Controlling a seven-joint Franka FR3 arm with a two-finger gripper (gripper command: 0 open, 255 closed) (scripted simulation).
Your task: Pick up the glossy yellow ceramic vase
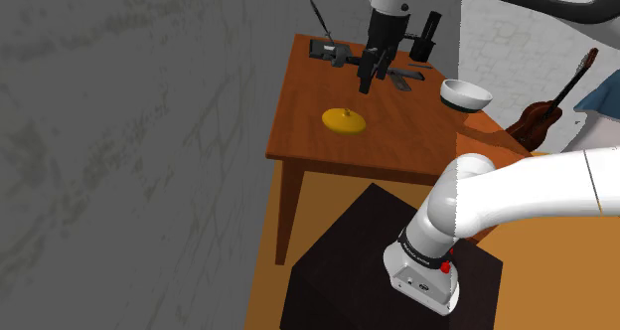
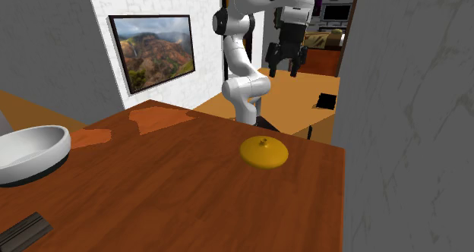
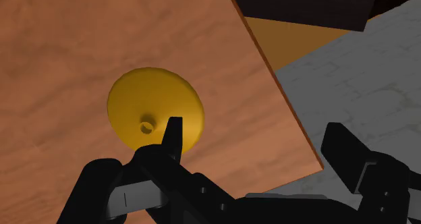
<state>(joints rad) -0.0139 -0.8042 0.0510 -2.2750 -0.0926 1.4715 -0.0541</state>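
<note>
The yellow vase is a low, glossy, dome-shaped piece with a tiny neck, standing on the brown wooden table near the edge facing the grey wall. My black gripper hangs open well above the table, a little behind the vase and apart from it. In the second exterior view the vase sits near the table's right edge, with the gripper high beyond it. The wrist view looks down on the vase, which lies off to one side of the open gripper, by one finger.
A white bowl with a dark base stands at the table's right side in the shoulder view. Dark tools lie at the back. A guitar leans beyond the table. A grey wall runs close along the table's left edge.
</note>
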